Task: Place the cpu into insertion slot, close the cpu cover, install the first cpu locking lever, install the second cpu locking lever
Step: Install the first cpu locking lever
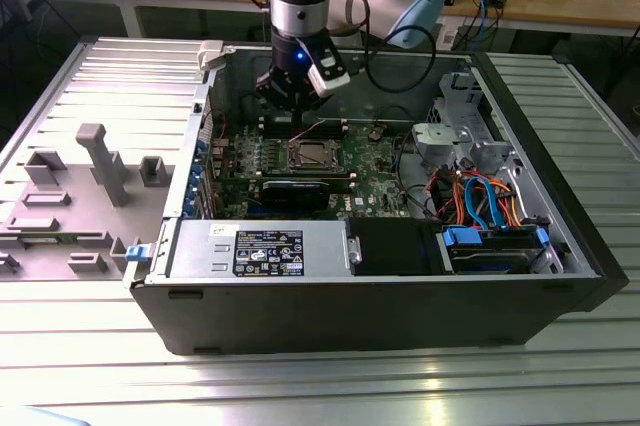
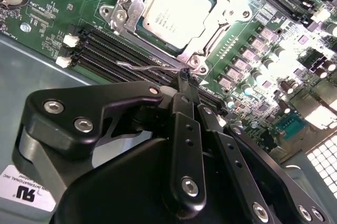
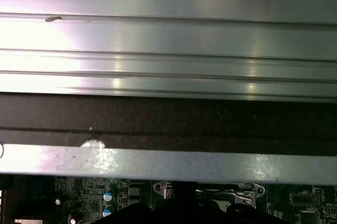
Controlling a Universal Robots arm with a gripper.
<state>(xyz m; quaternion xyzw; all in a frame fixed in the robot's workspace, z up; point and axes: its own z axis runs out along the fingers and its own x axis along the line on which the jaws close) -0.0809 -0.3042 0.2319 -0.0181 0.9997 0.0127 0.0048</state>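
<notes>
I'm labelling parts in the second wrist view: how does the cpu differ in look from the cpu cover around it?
The cpu is a solid, pale, dull plate with faint print; the cpu cover is a shiny open frame with a window. The cpu fills the centre, while the cpu cover borders it and carries tabs and screws at its corners. Both are square, metal-toned and lie flat on the board, tilted alike in this view.

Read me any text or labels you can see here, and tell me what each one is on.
Power supply label: print too small to read.
cpu: faint markings on its top, unreadable.
White sticker, cut off at the picture edge: no whole word readable.
Motherboard: tiny white print, unreadable.
</notes>
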